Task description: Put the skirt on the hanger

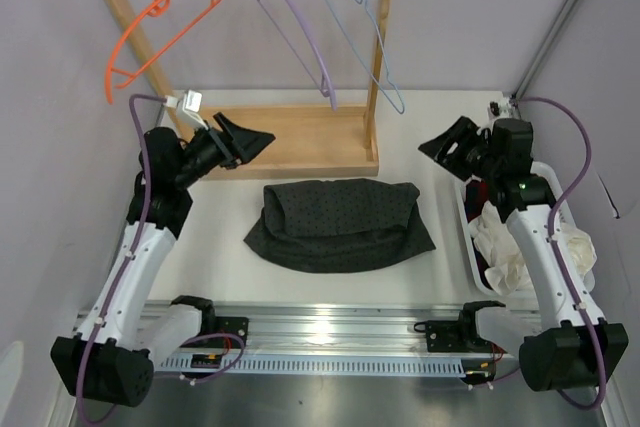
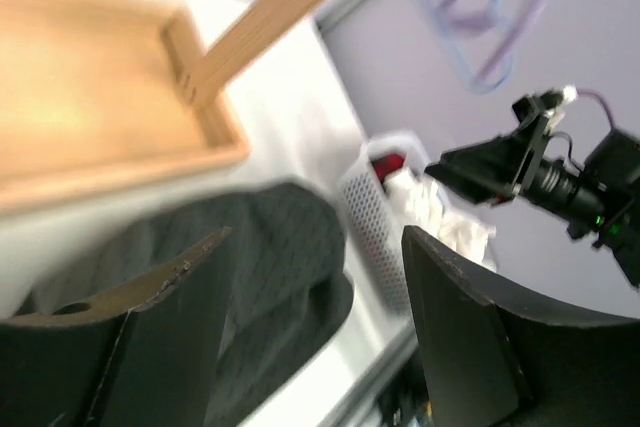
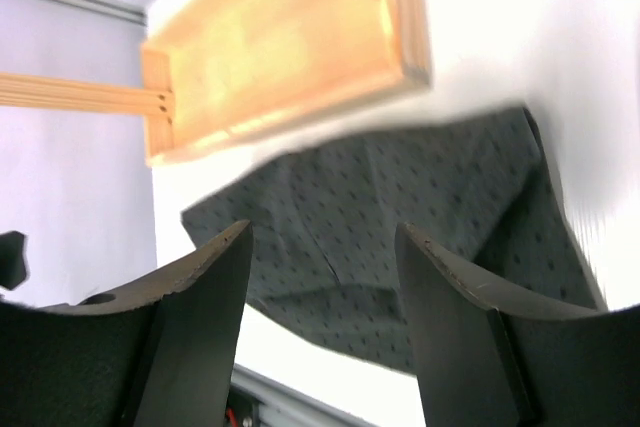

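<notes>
The dark grey dotted skirt [image 1: 340, 222] lies crumpled flat on the white table in the middle; it also shows in the left wrist view [image 2: 250, 257] and the right wrist view [image 3: 400, 217]. The light-blue wire hanger [image 1: 365, 42] hangs on the wooden rail at the right end, and shows blurred in the left wrist view [image 2: 480, 42]. My left gripper [image 1: 250, 139] is open and empty, held above the table left of the skirt. My right gripper [image 1: 440, 142] is open and empty, held above the table right of the skirt.
A wooden rack [image 1: 300, 142] with a tray base stands behind the skirt. An orange hanger [image 1: 150, 32] and a purple hanger [image 1: 295, 32] hang on its rail. A white basket [image 1: 470, 237] at the right holds white and dark red cloths.
</notes>
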